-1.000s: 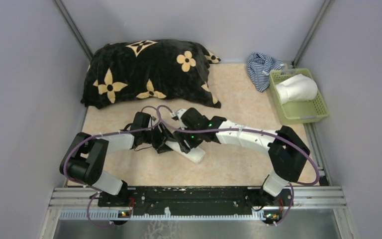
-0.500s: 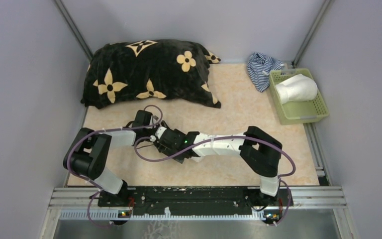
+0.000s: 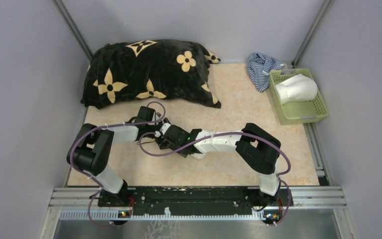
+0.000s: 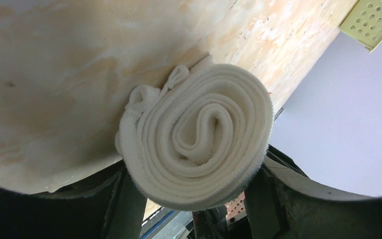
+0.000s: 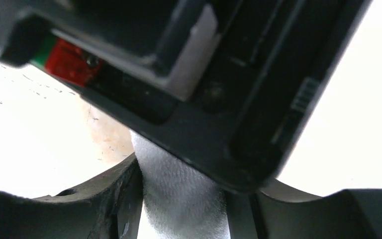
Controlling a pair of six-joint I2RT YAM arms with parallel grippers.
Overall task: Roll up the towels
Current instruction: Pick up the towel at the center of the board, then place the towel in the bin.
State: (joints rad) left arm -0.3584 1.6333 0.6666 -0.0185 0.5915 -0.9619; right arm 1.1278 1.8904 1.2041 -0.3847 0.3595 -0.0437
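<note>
The roll [image 4: 196,144] of white towel lies on the table [image 3: 238,107] in front of the pillow [image 3: 149,72], near the table's middle. In the top view the two grippers meet over it and hide almost all of it. The left wrist view shows its end face: a tight spiral, somewhat flattened, with a loose tuck of cloth at its upper left edge.

Left gripper [image 4: 194,199]: its dark fingers [image 4: 129,199] stand on either side of the roll's end and press its flanks. It is gripping the roll. The hold at the end face most likely keeps the spiral from unwinding.

Right gripper [image 5: 184,199]: white cloth sits between its fingers, both of which touch it, so it is judged closed on the roll. The left gripper's body fills most of that view, very close in front. Both grippers therefore work the same short piece from neighbouring points, which suits squeezing or lifting it without loosening the layers.

A second towel [image 3: 297,88], already rolled, lies in the green basket [image 3: 303,113] to the right of the pillow. A striped garment [image 3: 261,67] lies between pillow and basket.

Judgement: rolling of this towel looks complete; transfer to the basket appears to remain. Risk: the loose tuck may open if either grip slackens.
</note>
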